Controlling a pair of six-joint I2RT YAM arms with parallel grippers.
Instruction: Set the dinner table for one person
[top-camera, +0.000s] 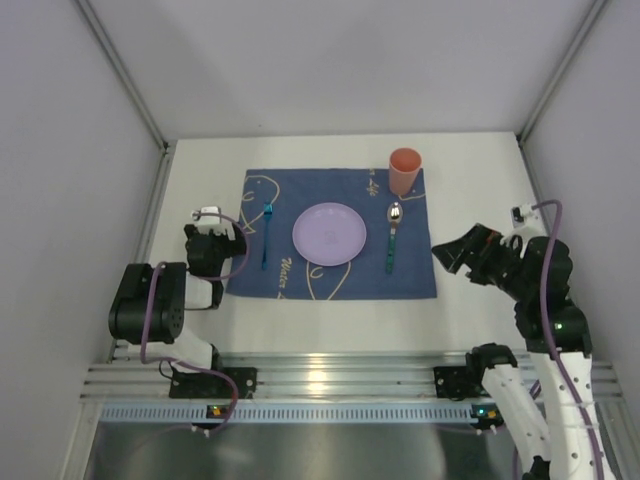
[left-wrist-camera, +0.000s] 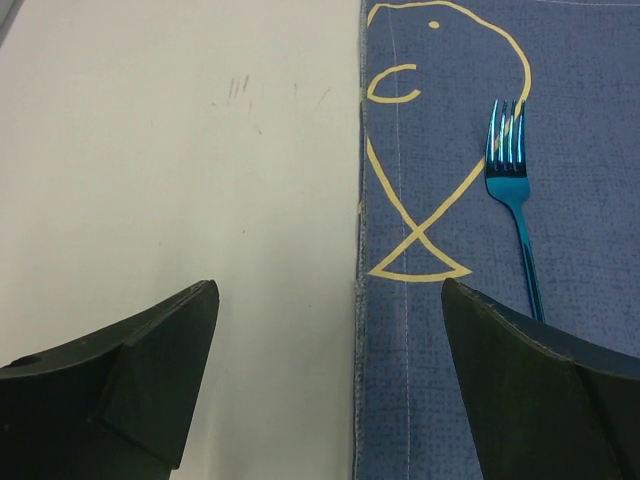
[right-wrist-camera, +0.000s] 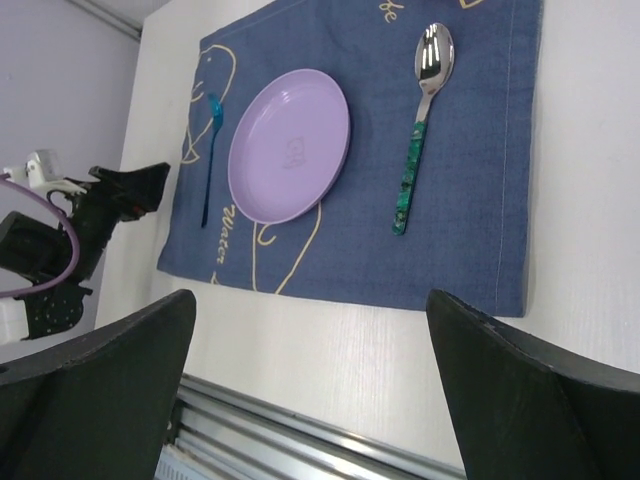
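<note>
White dinner table (top-camera: 300, 325) margin all around blue cloth (top-camera: 410, 270), walls (top-camera: 80, 150) alongside.

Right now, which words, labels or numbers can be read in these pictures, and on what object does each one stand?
"Water": pale cursive on the blue placemat, near the purple plate; what follows it is too small to read.
Cursive by the spoon, at the mat's far edge: cut off, unreadable.
Raised mark in the plate's middle: too faint to read.

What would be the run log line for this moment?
left gripper: open, empty | right gripper: open, empty | cloth: fork, plate, spoon, cup laid out
</note>
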